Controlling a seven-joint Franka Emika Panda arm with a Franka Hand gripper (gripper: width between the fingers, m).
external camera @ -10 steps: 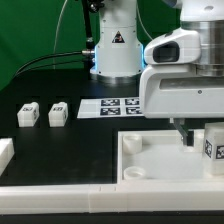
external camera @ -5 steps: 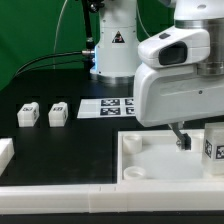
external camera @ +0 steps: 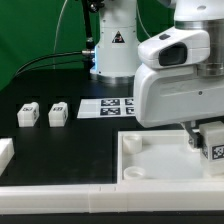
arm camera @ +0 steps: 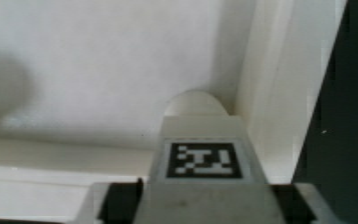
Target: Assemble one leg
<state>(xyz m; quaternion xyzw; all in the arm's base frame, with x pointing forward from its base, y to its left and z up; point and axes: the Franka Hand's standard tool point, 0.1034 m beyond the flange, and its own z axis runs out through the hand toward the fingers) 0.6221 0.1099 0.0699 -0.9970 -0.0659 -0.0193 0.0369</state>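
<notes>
A white leg (external camera: 213, 146) with a square tag stands on the large white panel (external camera: 150, 160) near its edge at the exterior view's right. My gripper (external camera: 205, 140) is down around this leg. In the wrist view the leg (arm camera: 206, 150) fills the space between my two dark fingers (arm camera: 123, 203), which are still closing on it. The leg's rounded tip points toward a corner of the panel (arm camera: 105, 60). Two more legs (external camera: 28, 114) (external camera: 58, 114) lie on the black table at the exterior view's left.
The marker board (external camera: 108, 105) lies behind the panel. The arm's base (external camera: 113, 45) stands at the back. A white block (external camera: 5, 152) sits at the exterior view's left edge, and a long white rail (external camera: 60, 196) runs along the front.
My gripper has turned and closed partway, so its finger now sits nearer the leg on the panel. The two legs at the left have not moved.
</notes>
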